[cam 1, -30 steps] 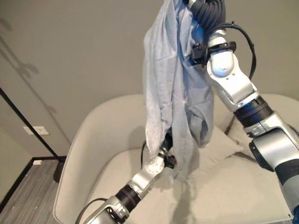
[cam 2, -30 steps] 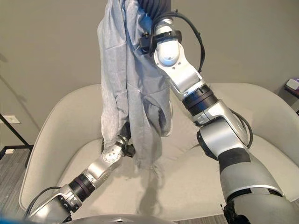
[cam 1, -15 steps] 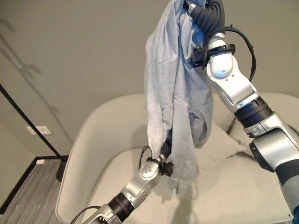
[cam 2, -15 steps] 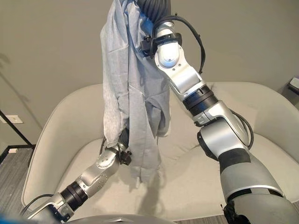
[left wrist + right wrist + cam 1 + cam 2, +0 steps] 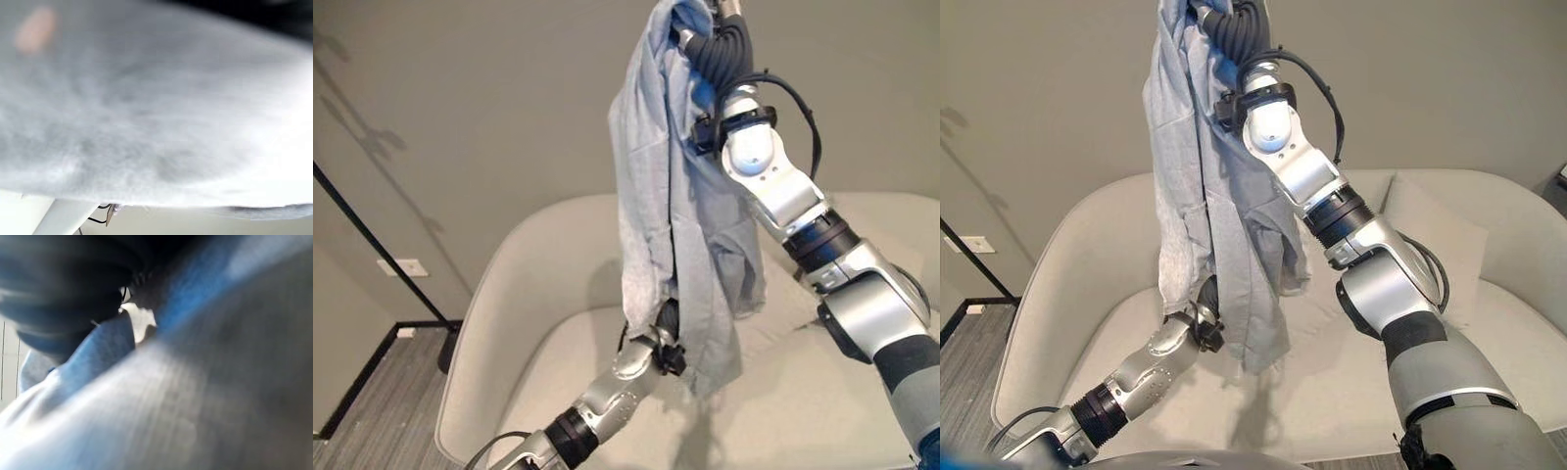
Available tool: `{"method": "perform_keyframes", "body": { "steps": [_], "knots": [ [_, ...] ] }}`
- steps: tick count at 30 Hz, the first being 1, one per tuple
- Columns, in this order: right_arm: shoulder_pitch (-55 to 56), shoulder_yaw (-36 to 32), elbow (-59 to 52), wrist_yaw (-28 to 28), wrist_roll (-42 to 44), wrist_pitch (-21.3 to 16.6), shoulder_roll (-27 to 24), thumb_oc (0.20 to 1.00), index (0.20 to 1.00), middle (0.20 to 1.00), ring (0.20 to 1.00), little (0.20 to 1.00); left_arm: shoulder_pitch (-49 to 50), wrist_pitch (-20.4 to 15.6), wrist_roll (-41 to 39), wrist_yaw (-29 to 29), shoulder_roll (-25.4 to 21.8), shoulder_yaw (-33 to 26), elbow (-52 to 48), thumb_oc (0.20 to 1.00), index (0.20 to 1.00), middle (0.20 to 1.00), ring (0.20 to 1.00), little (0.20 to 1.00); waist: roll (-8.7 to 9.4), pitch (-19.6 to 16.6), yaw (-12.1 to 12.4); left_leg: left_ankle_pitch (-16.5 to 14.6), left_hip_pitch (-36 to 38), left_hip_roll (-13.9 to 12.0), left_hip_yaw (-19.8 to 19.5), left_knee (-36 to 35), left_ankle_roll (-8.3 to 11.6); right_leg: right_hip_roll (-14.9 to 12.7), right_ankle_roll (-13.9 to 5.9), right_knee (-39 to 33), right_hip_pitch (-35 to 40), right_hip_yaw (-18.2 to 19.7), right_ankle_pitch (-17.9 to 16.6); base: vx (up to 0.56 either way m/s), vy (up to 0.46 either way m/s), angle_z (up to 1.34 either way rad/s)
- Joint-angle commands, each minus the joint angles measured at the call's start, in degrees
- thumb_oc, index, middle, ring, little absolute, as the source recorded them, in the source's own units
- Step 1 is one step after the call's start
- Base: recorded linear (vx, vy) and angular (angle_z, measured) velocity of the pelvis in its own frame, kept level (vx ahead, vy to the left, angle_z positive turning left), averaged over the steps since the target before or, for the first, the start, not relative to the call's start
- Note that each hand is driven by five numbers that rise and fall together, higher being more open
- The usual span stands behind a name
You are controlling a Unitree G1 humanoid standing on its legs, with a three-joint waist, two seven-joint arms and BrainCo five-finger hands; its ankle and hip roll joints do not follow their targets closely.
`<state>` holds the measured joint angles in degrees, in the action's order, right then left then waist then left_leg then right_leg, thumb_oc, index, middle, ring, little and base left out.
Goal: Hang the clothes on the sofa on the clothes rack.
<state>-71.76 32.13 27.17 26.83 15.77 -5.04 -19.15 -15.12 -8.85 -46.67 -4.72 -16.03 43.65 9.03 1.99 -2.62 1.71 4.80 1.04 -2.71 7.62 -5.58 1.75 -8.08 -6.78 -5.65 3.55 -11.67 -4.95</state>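
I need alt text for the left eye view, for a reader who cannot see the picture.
A grey garment hangs from the robot's raised right hand, above a light grey sofa. The left hand reaches up into the garment's lower folds. A black clothes rack stands at the left.

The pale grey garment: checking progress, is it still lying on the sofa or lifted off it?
Lifted: the pale grey garment hangs from the raised right hand above the beige sofa.

Support: pale beige sofa with a curved, rounded backrest | On seat: two matching beige cushions leaning against the backrest on the robot's right | Beneath: grey wood-grain floor | On floor, robot's left: dark base of a black rack pole
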Motion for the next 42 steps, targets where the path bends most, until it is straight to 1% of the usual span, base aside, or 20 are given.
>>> {"method": "perform_keyframes", "body": {
  "steps": [1, 11, 13, 17, 18, 20, 21, 23, 25, 26, 27, 29, 30, 32, 34, 35, 38, 40, 41, 42],
  "knots": [
    [-6.56, -0.39, -0.57, -0.05, -1.83, -0.86, -1.95, 0.2, 0.2, 0.2, 0.2, 0.2, -1.75, -1.82, -2.68, 1.41, 0.94, -0.88, -1.54, 0.2, 0.2, 0.2, 0.2, 0.2, 2.07, 0.53, 0.62, -1.91, -0.96, -0.33, -1.48, 0.95, 0.26, -0.45, 0.72, 3.54, 3.99, 0.16, 5.18, 0.0, 0.0, 0.0],
    [-3.66, -1.41, -3.01, -0.4, -2.13, -0.78, -6.65, 0.2, 0.2, 0.2, 0.2, 0.2, 1.79, -2.63, -3.52, -1.27, 0.1, -6.4, -1.78, 0.2, 0.2, 0.2, 0.2, 0.2, 2.04, 0.57, 1.04, -1.94, -0.8, -0.17, -1.38, 0.78, 0.23, -0.45, 0.6, 3.67, 4.11, 0.17, 5.25, 0.0, 0.0, 0.0],
    [-2.52, -2.32, -4.54, -0.21, -2.63, -0.83, -8.85, 0.2, 0.2, 0.2, 0.2, 0.2, 3.05, -3.05, -3.49, -1.65, -0.43, -8.06, -2.57, 0.2, 0.2, 0.2, 0.2, 0.2, 1.93, 0.64, 1.11, -2.0, -0.71, -0.08, -1.49, 0.81, 0.18, -0.51, 0.57, 3.71, 4.2, 0.24, 5.3, 0.0, 0.0, 0.0],
    [-0.08, -4.12, -8.13, 0.06, -3.72, -1.27, -12.16, 0.2, 0.2, 0.2, 0.2, 0.2, 4.62, -3.69, -0.34, -3.11, -1.76, -11.64, -4.16, 0.2, 0.2, 0.2, 0.2, 0.2, 1.83, 0.73, 1.34, -2.05, -0.65, 0.0, -1.54, 0.76, 0.17, -0.53, 0.55, 3.61, 4.26, 0.07, 5.37, 0.0, 0.0, 0.0],
    [0.02, -4.18, -8.23, 0.05, -3.74, -1.23, -12.17, 0.2, 0.2, 0.2, 0.2, 0.2, 4.67, -3.66, -0.3, -3.14, -1.78, -11.62, -4.22, 0.2, 0.2, 0.2, 0.2, 0.2, 1.85, 0.71, 1.34, -2.05, -0.64, 0.01, -1.55, 0.76, 0.18, -0.53, 0.55, 3.61, 4.26, 0.06, 5.38, 0.0, 0.0, 0.0],
    [3.05, -6.4, -12.31, -0.2, -5.05, -2.05, -15.68, 0.2, 0.2, 0.2, 0.2, 0.2, 6.92, -4.56, 3.58, -4.89, -3.1, -16.6, -5.67, 0.2, 0.2, 0.2, 0.2, 0.2, 1.78, 0.81, 1.68, -2.0, -0.71, 0.02, -1.59, 0.72, 0.2, -0.53, 0.5, 3.65, 4.2, -0.14, 5.46, 0.0, -0.011, 0.02],
    [3.23, -6.5, -12.47, -0.22, -5.09, -1.99, -15.67, 0.2, 0.2, 0.2, 0.2, 0.2, 7.04, -4.49, 3.63, -4.94, -3.16, -16.59, -5.81, 0.2, 0.2, 0.2, 0.2, 0.2, 1.82, 0.76, 1.67, -2.0, -0.7, 0.02, -1.61, 0.72, 0.21, -0.53, 0.5, 3.65, 4.22, -0.15, 5.47, -0.02, -0.028, 0.06],
    [7.93, -8.58, -17.99, -1.36, -6.38, -2.51, -19.14, 0.2, 0.2, 0.2, 0.2, 0.2, 9.72, -5.02, 5.44, -6.35, -4.03, -21.93, -7.26, 0.2, 0.2, 0.2, 0.2, 0.2, 1.71, 0.91, 2.09, -1.84, -0.79, -0.06, -1.67, 0.76, 0.28, -0.5, 0.51, 3.78, 4.22, -0.48, 5.64, -0.03, -0.038, 0.04],
    [12.33, -10.48, -22.45, -2.93, -7.8, -2.79, -21.0, 0.2, 0.2, 0.2, 0.2, 0.2, 12.27, -5.24, 6.94, -7.17, -4.55, -26.01, -9.06, 0.2, 0.2, 0.2, 0.2, 0.2, 1.62, 1.0, 2.48, -1.66, -0.84, -0.14, -1.8, 0.8, 0.39, -0.39, 0.56, 3.91, 4.34, -0.79, 5.9, -0.03, -0.039, 0.02],
    [12.66, -10.67, -22.74, -2.99, -7.86, -2.67, -20.98, 0.2, 0.2, 0.2, 0.2, 0.2, 12.46, -5.15, 6.99, -7.21, -4.63, -26.0, -9.24, 0.2, 0.2, 0.2, 0.2, 0.2, 1.68, 0.92, 2.47, -1.66, -0.82, -0.15, -1.83, 0.79, 0.4, -0.38, 0.57, 3.93, 4.37, -0.81, 5.92, -0.04, -0.054, 0.0],
    [16.86, -12.72, -26.36, -4.18, -9.14, -3.08, -22.08, 0.2, 0.2, 0.2, 0.2, 0.2, 14.51, -5.33, 9.03, -8.22, -4.68, -29.57, -9.87, 0.2, 0.2, 0.2, 0.2, 0.2, 1.65, 0.9, 2.85, -1.44, -0.89, -0.36, -2.05, 0.86, 0.62, -0.24, 0.68, 4.17, 4.52, -1.2, 6.25, -0.05, -0.061, 0.01],
    [20.81, -14.87, -29.99, -5.49, -10.12, -3.72, -22.18, 0.2, 0.2, 0.2, 0.2, 0.2, 16.38, -5.01, 11.31, -8.62, -4.83, -32.72, -10.2, 0.2, 0.2, 0.2, 0.2, 0.2, 1.41, 0.97, 3.31, -1.04, -1.07, -0.57, -2.32, 0.91, 0.97, -0.04, 0.88, 4.35, 4.69, -1.68, 6.71, -0.05, -0.064, 0.05],
    [21.15, -15.08, -30.26, -5.56, -10.17, -3.62, -22.13, 0.2, 0.2, 0.2, 0.2, 0.2, 16.54, -4.95, 11.37, -8.64, -4.91, -32.7, -10.31, 0.2, 0.2, 0.2, 0.2, 0.2, 1.49, 0.88, 3.29, -1.03, -1.07, -0.57, -2.37, 0.91, 0.99, -0.02, 0.89, 4.37, 4.71, -1.73, 6.73, -0.06, -0.076, 0.1],
    [26.65, -17.29, -34.21, -7.53, -11.04, -4.4, -20.69, 0.2, 0.2, 0.2, 0.2, 0.2, 18.56, -4.66, 14.97, -9.3, -5.08, -36.47, -10.56, 0.2, 0.2, 0.2, 0.2, 0.2, 1.26, 1.09, 4.17, 0.15, -1.64, -1.15, -3.1, 1.02, 1.82, 0.55, 1.44, 4.83, 4.98, -2.57, 7.68, -0.08, -0.089, 0.17],
    [28.94, -18.33, -35.94, -8.1, -11.36, -4.43, -19.87, 0.2, 0.2, 0.2, 0.2, 0.2, 19.36, -4.59, 16.0, -9.39, -5.1, -37.22, -10.89, 0.2, 0.2, 0.2, 0.2, 0.2, 1.34, 1.08, 4.39, 0.62, -1.96, -1.34, -3.58, 1.02, 2.16, 0.83, 1.69, 4.93, 5.18, -3.06, 8.04, -0.07, -0.083, 0.15],
    [31.86, -19.78, -37.76, -8.59, -11.77, -5.04, -17.92, 0.2, 0.2, 0.2, 0.2, 0.2, 20.63, -4.45, 17.45, -9.26, -4.73, -38.79, -11.58, 0.2, 0.2, 0.2, 0.2, 0.2, 1.08, 1.59, 5.25, 1.65, -2.62, -1.84, -4.23, 1.09, 2.78, 1.41, 2.18, 4.96, 5.45, -3.76, 8.76, -0.13, -0.138, 0.08],
    [35.04, -21.08, -40.25, -8.73, -12.3, -5.75, -14.73, 0.2, 0.2, 0.2, 0.2, 0.2, 22.25, -4.06, 20.32, -9.13, -4.72, -39.67, -13.28, 0.2, 0.2, 0.2, 0.2, 0.2, 0.98, 2.64, 6.45, 3.64, -4.17, -2.65, -5.94, 1.12, 3.87, 2.66, 3.05, 4.56, 5.77, -4.92, 9.57, -0.14, -0.122, 0.33],
    [36.62, -21.62, -41.29, -8.37, -12.56, -6.46, -13.1, 0.2, 0.2, 0.2, 0.2, 0.2, 23.12, -3.87, 22.24, -8.77, -5.07, -39.84, -14.77, 0.2, 0.2, 0.2, 0.2, 0.2, 0.73, 4.11, 7.5, 5.93, -6.17, -3.45, -7.45, 1.07, 5.05, 3.68, 3.61, 3.68, 5.62, -6.02, 9.76, -0.16, -0.104, 0.24],
    [36.72, -21.72, -41.36, -8.37, -12.59, -6.46, -13.08, 0.2, 0.2, 0.2, 0.2, 0.2, 23.16, -3.8, 22.29, -8.8, -5.12, -39.81, -14.89, 0.2, 0.2, 0.2, 0.2, 0.2, 0.73, 4.05, 7.4, 6.08, -6.3, -3.51, -7.64, 1.04, 5.14, 3.79, 3.7, 3.63, 5.58, -6.17, 9.71, -0.25, -0.098, 0.35],
    [37.32, -22.78, -41.96, -7.14, -13.62, -6.99, -12.79, 0.2, 0.2, 0.2, 0.2, 0.2, 22.95, -4.03, 23.85, -8.53, -5.8, -39.12, -16.01, 0.2, 0.2, 0.2, 0.2, 0.2, 0.28, 5.9, 8.33, 9.59, -9.56, -3.93, -9.28, 0.91, 6.75, 4.51, 4.05, 2.45, 4.93, -7.52, 9.02, -0.18, -0.055, 0.3]
  ]
}}
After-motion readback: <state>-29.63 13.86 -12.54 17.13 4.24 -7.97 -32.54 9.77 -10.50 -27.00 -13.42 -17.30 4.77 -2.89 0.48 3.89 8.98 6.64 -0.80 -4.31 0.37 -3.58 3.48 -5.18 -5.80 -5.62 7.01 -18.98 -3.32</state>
